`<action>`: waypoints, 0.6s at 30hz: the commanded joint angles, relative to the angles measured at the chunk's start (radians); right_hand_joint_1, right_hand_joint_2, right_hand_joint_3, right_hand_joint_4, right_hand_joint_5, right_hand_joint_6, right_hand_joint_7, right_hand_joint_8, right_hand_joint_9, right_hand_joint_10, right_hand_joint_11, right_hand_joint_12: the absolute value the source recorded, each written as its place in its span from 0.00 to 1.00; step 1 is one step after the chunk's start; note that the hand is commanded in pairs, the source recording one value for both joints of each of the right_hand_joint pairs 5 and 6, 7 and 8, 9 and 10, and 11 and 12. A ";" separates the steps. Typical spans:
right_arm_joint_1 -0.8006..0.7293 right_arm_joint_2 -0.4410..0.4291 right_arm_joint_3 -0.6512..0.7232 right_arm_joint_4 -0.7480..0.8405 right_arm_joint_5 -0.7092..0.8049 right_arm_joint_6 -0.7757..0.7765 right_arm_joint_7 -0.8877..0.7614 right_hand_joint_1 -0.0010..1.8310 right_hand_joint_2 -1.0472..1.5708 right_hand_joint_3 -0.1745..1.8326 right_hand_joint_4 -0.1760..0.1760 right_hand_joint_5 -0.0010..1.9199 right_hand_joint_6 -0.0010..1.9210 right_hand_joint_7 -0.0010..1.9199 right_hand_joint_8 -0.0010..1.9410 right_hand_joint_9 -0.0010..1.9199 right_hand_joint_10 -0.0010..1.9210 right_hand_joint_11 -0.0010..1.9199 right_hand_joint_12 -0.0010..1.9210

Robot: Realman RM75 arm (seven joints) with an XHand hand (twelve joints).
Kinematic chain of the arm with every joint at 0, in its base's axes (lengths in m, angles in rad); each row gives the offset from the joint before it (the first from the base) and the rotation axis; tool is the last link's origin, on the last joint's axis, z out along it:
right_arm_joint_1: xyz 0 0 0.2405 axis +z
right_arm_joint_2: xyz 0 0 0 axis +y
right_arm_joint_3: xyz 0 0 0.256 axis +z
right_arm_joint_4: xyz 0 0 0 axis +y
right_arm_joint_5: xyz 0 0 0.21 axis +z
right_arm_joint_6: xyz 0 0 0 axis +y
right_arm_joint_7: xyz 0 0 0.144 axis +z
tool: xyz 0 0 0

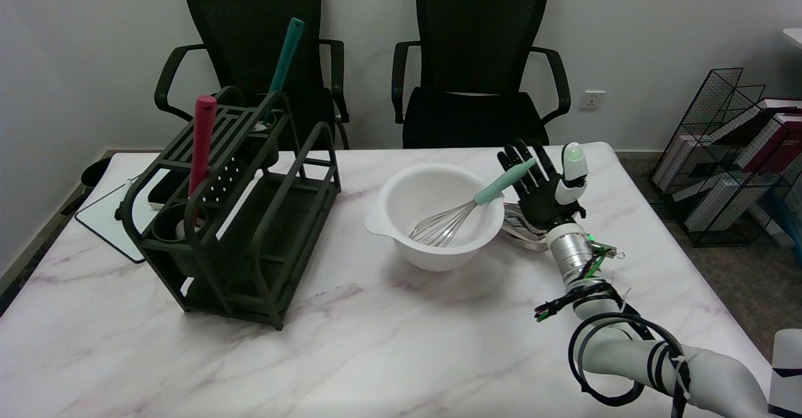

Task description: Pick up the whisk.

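The whisk leans in a white bowl at mid-table, its wire head down in the bowl and its mint-green handle sticking out over the right rim. My right hand is just right of the bowl, palm toward the camera with its fingers spread and pointing up. The handle's end lies across the front of those fingers. Nothing is clasped in the hand, and I cannot tell whether the handle touches it.
A dark green wire rack stands on the left of the table, holding a red-handled utensil and a teal-handled one. A white board lies at the far left edge. Two black chairs stand behind the table.
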 commanded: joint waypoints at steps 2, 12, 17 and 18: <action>0.016 -0.026 -0.022 -0.012 -0.031 -0.039 0.008 0.50 0.38 0.40 0.50 0.00 0.00 0.20 0.19 0.23 0.23 0.23 0.23; 0.016 -0.026 -0.012 -0.034 -0.031 -0.010 0.008 0.50 0.40 0.39 0.50 0.01 0.01 0.20 0.20 0.23 0.23 0.23 0.23; 0.016 -0.023 -0.010 -0.035 -0.031 0.010 0.008 0.50 0.42 0.39 0.50 0.01 0.01 0.21 0.21 0.24 0.24 0.23 0.23; 0.015 -0.022 -0.010 -0.035 -0.031 0.013 0.008 0.50 0.43 0.39 0.50 0.02 0.02 0.21 0.21 0.24 0.24 0.23 0.23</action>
